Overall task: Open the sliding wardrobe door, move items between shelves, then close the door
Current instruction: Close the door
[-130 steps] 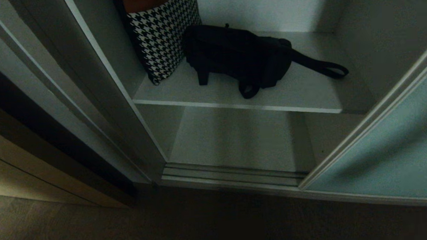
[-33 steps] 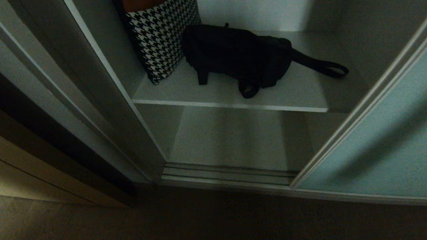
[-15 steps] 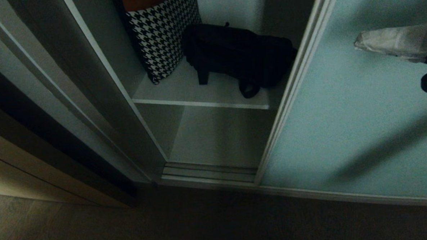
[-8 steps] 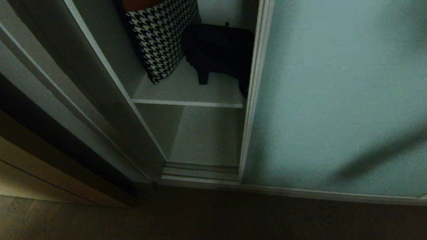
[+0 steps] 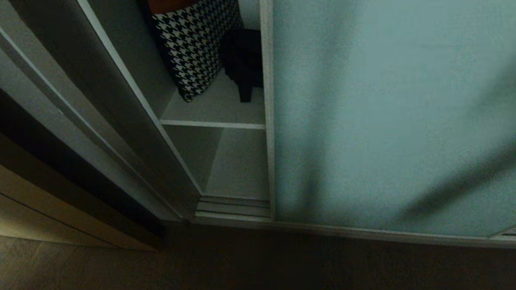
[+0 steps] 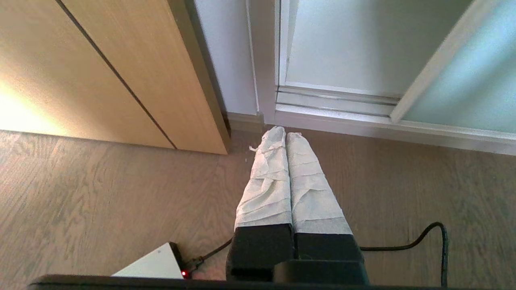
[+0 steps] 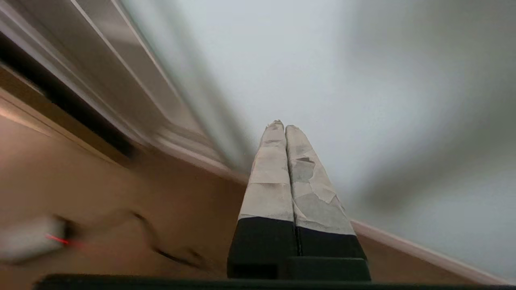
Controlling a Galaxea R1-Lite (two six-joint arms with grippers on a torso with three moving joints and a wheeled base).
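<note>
Sliding wardrobe door (image 5: 396, 113) hides most of black bag (image 5: 245, 62) on shelf (image 5: 217, 107). Right gripper (image 7: 281, 125) and left gripper (image 6: 281, 131): jaws closed, empty; left points at floor (image 6: 100, 201).

No readable text, label, brand or number, at least in these dim views.

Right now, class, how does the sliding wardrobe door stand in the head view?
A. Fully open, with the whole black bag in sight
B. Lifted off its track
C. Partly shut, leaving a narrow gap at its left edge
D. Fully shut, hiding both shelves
C: the sliding wardrobe door covers most of the opening, and only a slice of the black bag and shelf shows beside it.
</note>
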